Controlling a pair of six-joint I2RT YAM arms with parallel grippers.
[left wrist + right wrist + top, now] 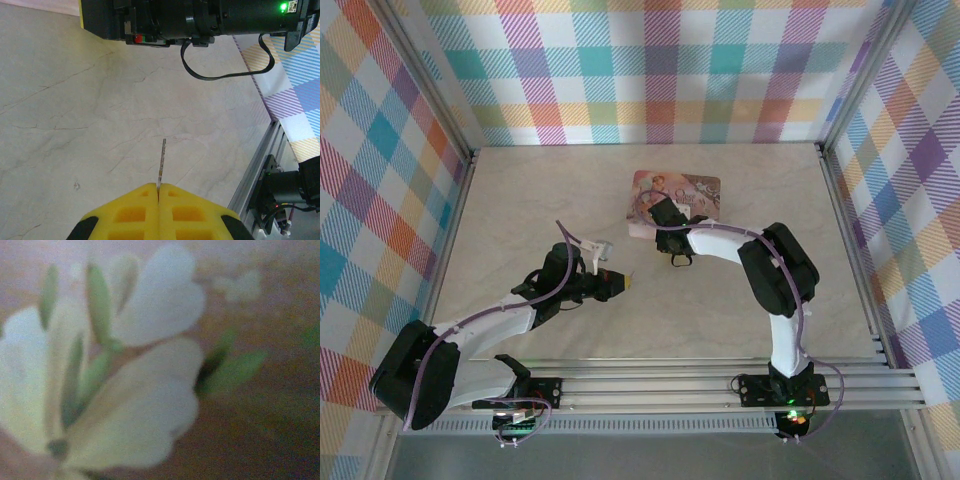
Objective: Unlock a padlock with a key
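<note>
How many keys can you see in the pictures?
1. The thin metal key sticks out of the left gripper, pinched between its yellow fingers, above the pale marbled table. Others might be hidden under the pink picture-printed box.

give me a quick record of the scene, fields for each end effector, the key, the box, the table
left end effector: shut on the key
key: thin blade sticking out past the closed tips
right end effector: close over the pink box, open or shut unclear
pink box: far middle of table, flower picture on top
table: pale marbled top
</note>
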